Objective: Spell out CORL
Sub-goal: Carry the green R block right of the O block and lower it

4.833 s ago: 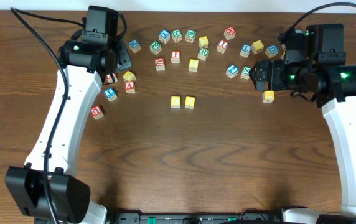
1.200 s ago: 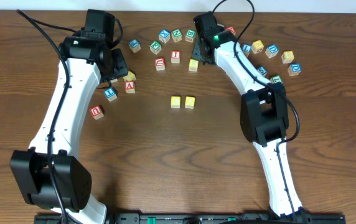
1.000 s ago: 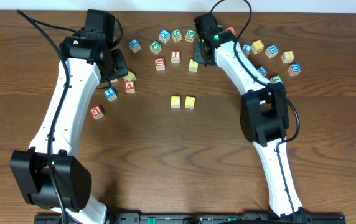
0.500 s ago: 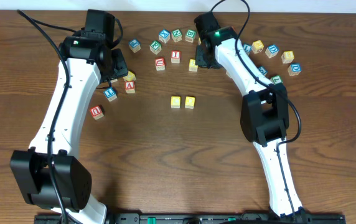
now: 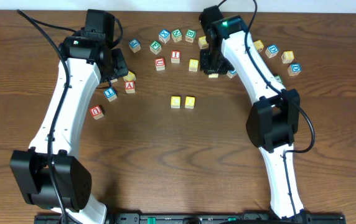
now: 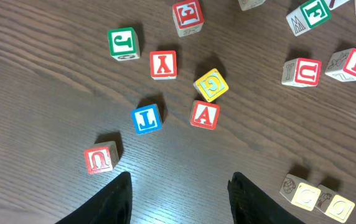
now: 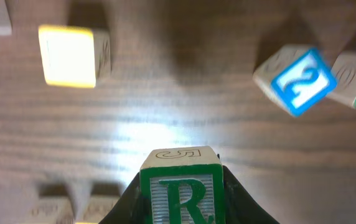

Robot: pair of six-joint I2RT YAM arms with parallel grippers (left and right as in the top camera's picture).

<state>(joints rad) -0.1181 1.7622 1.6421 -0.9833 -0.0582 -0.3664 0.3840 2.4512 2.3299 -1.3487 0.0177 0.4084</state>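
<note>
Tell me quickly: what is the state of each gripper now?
Left gripper: open, holding nothing.
Right gripper: closed on the green R cube.

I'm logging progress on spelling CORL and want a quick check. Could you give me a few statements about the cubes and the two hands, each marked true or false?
1. The right hand grips the green R cube. True.
2. The left hand holds the red A cube. False: the left hand is open and empty, and that cube lies on the table.
3. The two yellow cubes sit side by side. True.
4. The green R cube stands beside the yellow pair. False: it is in the right hand, apart from them.
</note>
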